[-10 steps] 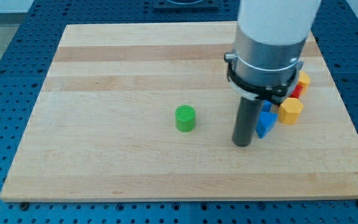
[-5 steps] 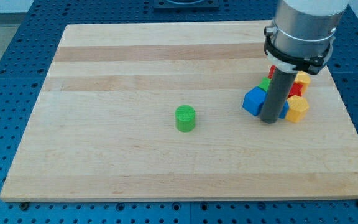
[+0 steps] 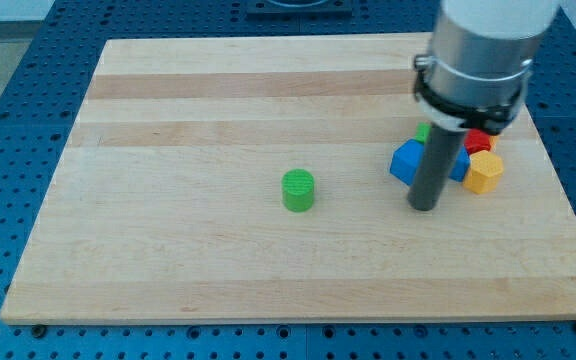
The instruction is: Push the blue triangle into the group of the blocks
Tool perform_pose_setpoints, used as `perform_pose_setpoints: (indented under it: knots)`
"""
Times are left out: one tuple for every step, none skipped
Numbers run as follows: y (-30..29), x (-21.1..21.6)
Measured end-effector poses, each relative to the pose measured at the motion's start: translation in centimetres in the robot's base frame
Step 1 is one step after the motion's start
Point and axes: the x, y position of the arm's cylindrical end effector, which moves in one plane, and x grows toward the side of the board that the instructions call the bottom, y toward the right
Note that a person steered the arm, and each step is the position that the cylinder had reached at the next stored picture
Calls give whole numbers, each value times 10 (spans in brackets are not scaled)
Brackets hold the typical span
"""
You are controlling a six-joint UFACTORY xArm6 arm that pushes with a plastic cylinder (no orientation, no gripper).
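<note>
My tip (image 3: 423,206) has just backed off; no claw fitted, so no grip to report. Blue triangle (image 3: 458,166) sits behind it, touching the group.

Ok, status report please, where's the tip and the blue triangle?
My tip on the board, just below the cluster. Blue triangle among the blocks, beside the yellow block and blue block. Green cylinder apart, clear.
</note>
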Motion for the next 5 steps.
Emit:
perform_pose_setpoints:
  knots:
    - [-15,-1]
    - [-9,-14]
    - [7,-13]
    - [19,-15]
    - [19,-34]
